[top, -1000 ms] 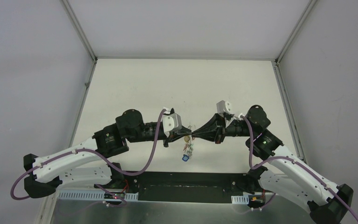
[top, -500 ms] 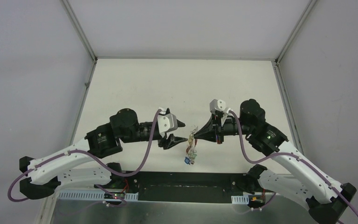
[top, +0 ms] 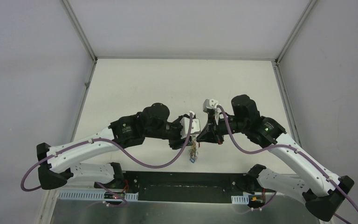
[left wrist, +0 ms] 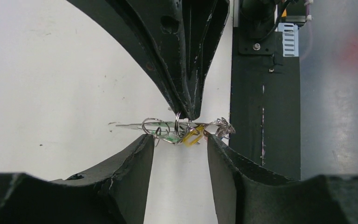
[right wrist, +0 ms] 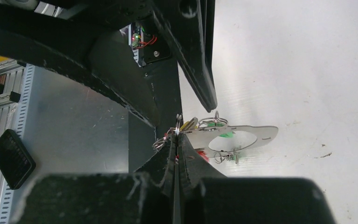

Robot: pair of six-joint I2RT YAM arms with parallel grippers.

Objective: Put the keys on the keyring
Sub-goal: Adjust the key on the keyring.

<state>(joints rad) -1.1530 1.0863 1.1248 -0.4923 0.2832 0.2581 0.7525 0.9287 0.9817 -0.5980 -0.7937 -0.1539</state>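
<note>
**Ring held in mid-air, left fingers straddling the bunch**

- Right gripper: fingers pressed together, clamped on the near edge of the keyring. Which wire sits in the pinch is too fine to tell. This is the only grip on the bunch, so it is what holds it above the table.
- Keyring: held roughly level. It is edge-on in the left wrist view, and in the right wrist view it is a pale oval with an open middle. Likely held flat so the loop stays steady and reachable from the other side.
- Keys: bunched at the clamped end on small wire rings. Green and red heads show, with a yellowish piece beside them. From above, part of the bunch hangs below the grippers, a small blue tag lowest.
- Left gripper: fingers apart, one on each side of the bunch, tips level with it and clamped on nothing. I cannot tell whether they touch the metal.
- Judgement: the right arm serves as a vice while the left lines up to take or work a key. With the bunch so tight, the wrong ring could get nipped
</note>
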